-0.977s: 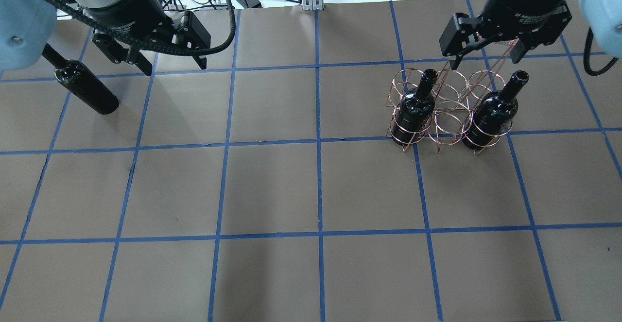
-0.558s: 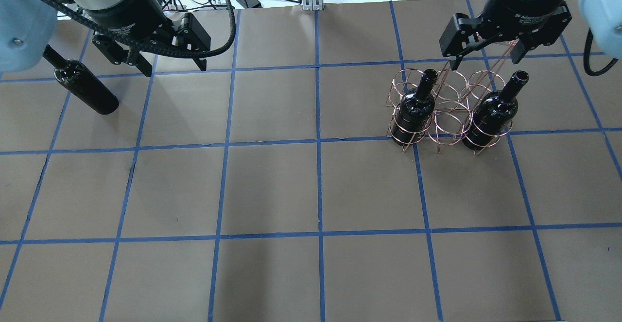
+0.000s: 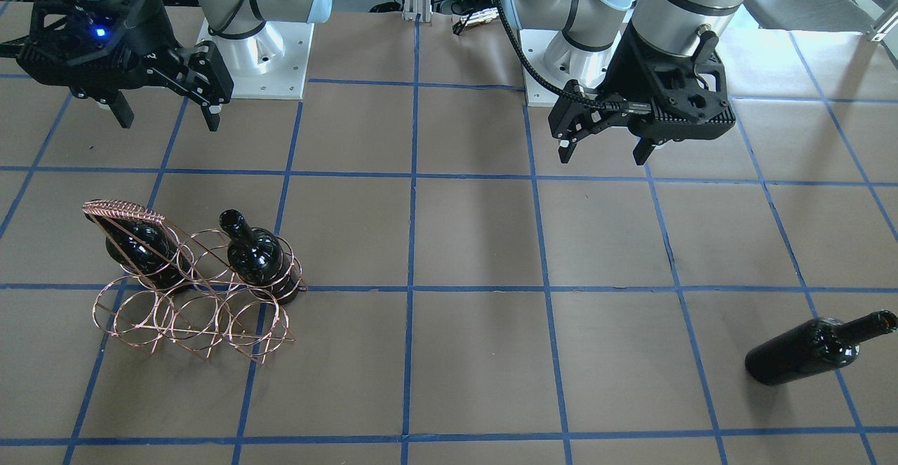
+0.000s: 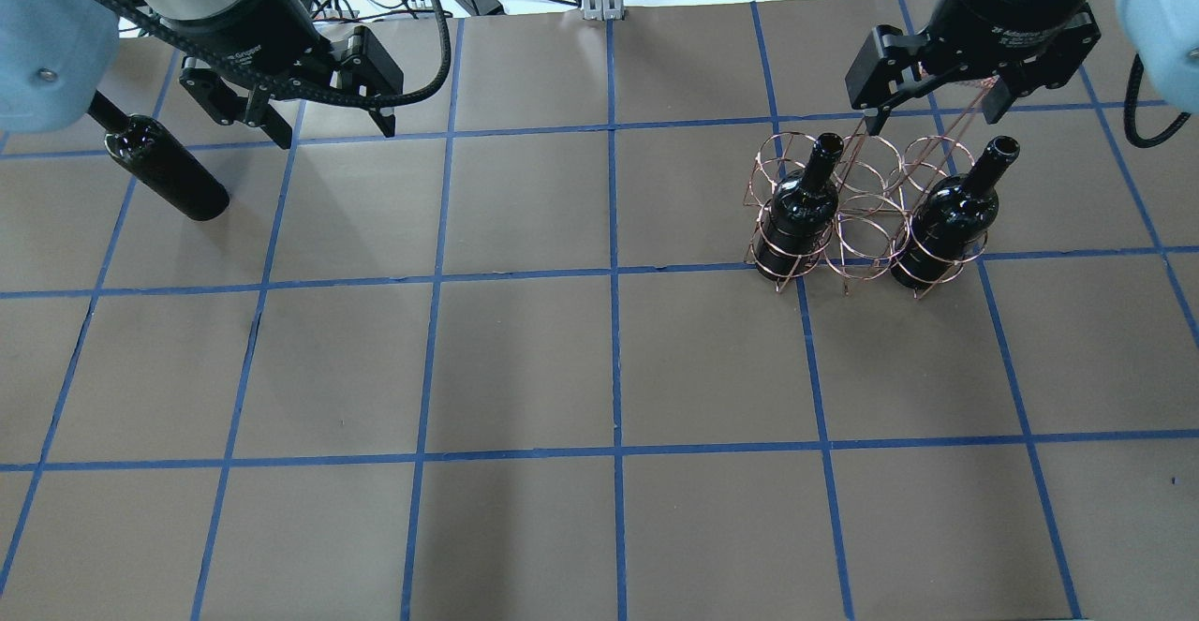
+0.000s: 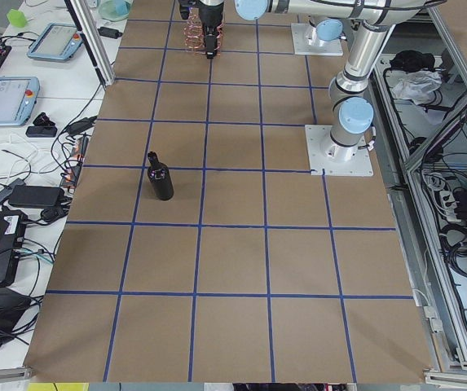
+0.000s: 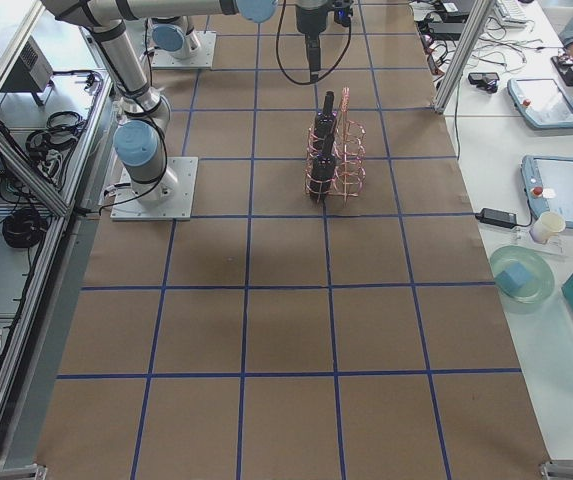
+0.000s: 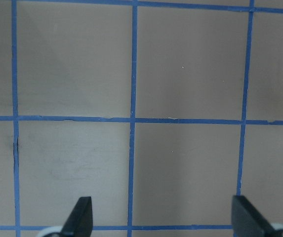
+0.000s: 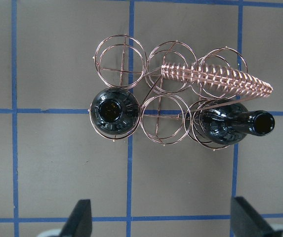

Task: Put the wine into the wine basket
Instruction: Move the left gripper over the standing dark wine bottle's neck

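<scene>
The wine (image 4: 167,167) stands upright on the table (image 4: 599,359), far below the left pincer (image 4: 333,129) and well apart from the basket (image 4: 866,232). Both the left pincer and the right pincer (image 4: 934,120) are released and hold nothing; the right one hangs over the basket's handle. The step in hand appears to be the reach for the wine. The jaws should straddle the body crosswise near its balance point and close firmly, since glossy glass is likely to slip. The middle ring between the two seated bottles (image 4: 798,214) is free. Compared with a second ago, the left pincer has shifted only slightly, and the wine, basket and right pincer are unchanged.
</scene>
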Tool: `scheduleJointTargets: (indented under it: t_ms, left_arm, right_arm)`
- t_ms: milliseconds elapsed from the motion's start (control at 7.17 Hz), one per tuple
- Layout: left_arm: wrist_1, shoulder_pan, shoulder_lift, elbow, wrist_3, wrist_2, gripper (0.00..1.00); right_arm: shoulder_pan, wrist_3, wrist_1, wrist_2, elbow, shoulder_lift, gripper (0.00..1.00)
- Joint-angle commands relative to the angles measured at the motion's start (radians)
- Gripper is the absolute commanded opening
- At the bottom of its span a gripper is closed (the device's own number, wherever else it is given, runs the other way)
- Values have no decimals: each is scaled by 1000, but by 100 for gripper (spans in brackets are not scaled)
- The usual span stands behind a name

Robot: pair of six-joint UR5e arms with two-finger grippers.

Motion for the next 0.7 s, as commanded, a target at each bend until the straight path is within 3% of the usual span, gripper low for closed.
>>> scheduleJointTargets:
  t_ms: [0, 279, 558]
  left_arm:
    - [3, 7, -4, -4, 1, -2, 100]
    - [36, 59, -13, -4, 26, -2, 100]
    - [56, 211, -19, -1, 207, -10, 100]
  right_arm:
    - [0, 1, 2, 2, 0, -3, 100]
    - [3, 0, -4, 10, 0, -6, 100]
    - [2, 3, 11, 8, -5, -44, 100]
